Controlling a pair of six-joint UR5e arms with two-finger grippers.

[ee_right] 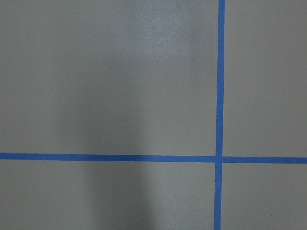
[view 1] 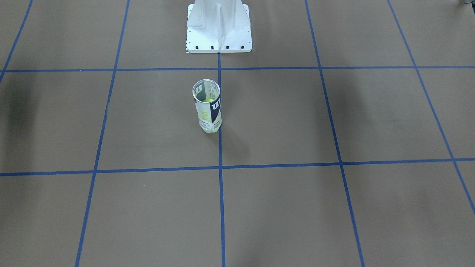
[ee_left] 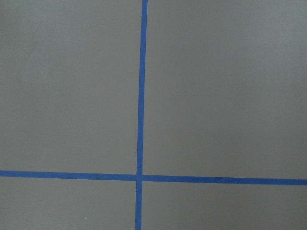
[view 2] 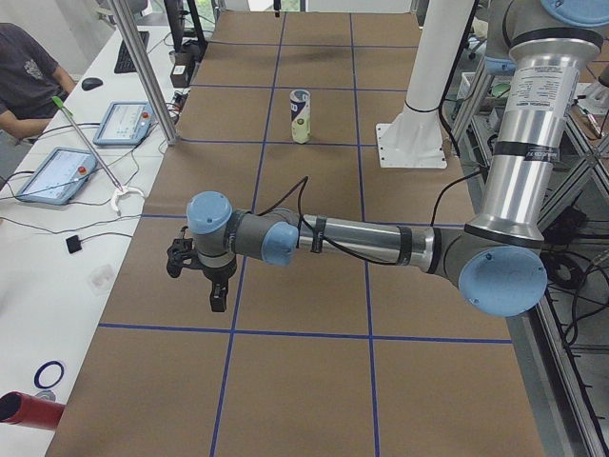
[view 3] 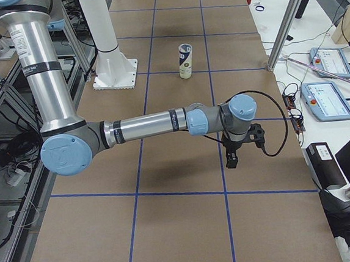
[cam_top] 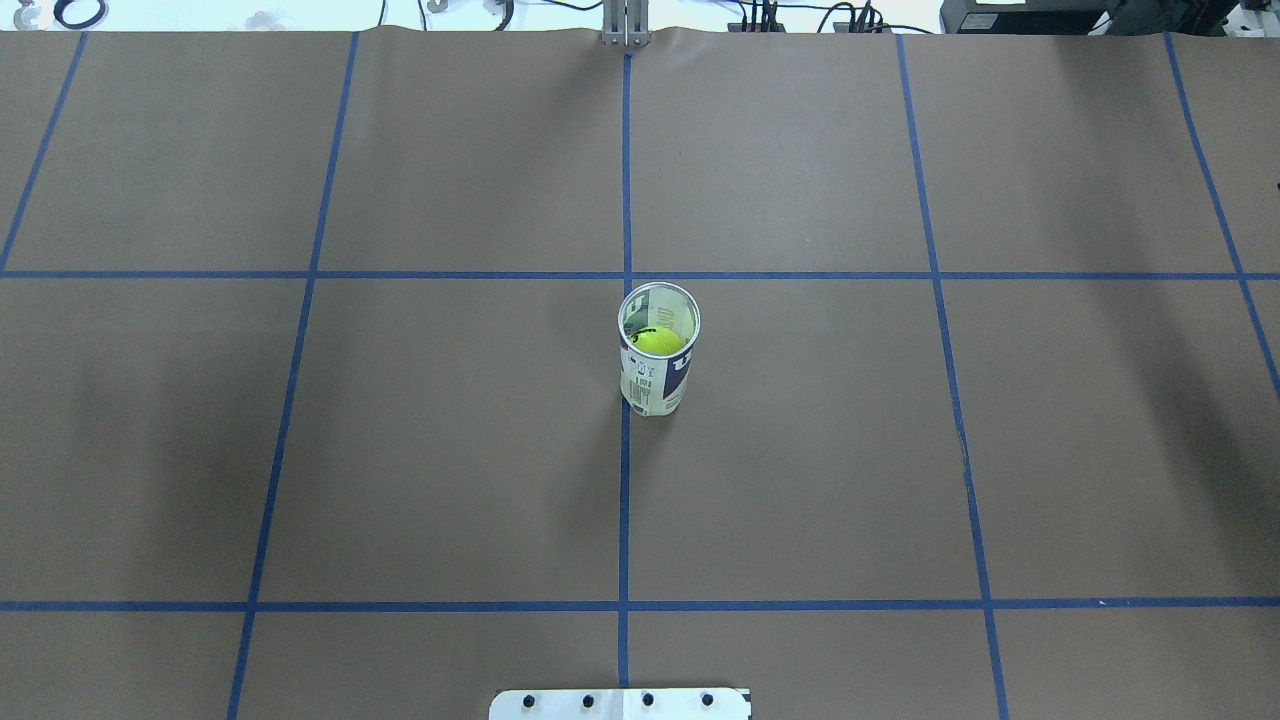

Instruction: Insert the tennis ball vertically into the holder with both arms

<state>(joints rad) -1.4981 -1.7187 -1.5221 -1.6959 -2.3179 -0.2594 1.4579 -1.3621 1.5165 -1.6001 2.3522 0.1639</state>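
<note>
The holder (cam_top: 656, 378), a clear can with a white and navy "W" label, stands upright and open near the table's middle; it also shows in the front-facing view (view 1: 207, 113). A yellow tennis ball (cam_top: 659, 341) sits inside it, and shows through the mouth (view 1: 208, 100). My left gripper (view 2: 216, 297) hangs over the table's left end, far from the holder (view 2: 301, 116). My right gripper (view 3: 231, 159) hangs over the right end, far from the holder (view 3: 185, 61). I cannot tell whether either is open or shut. Both wrist views show only brown table with blue tape lines.
The white pedestal base (view 1: 219, 35) stands behind the holder on the robot's side. An operator (view 2: 29, 76) sits at a side bench with tablets (view 2: 57, 176).
</note>
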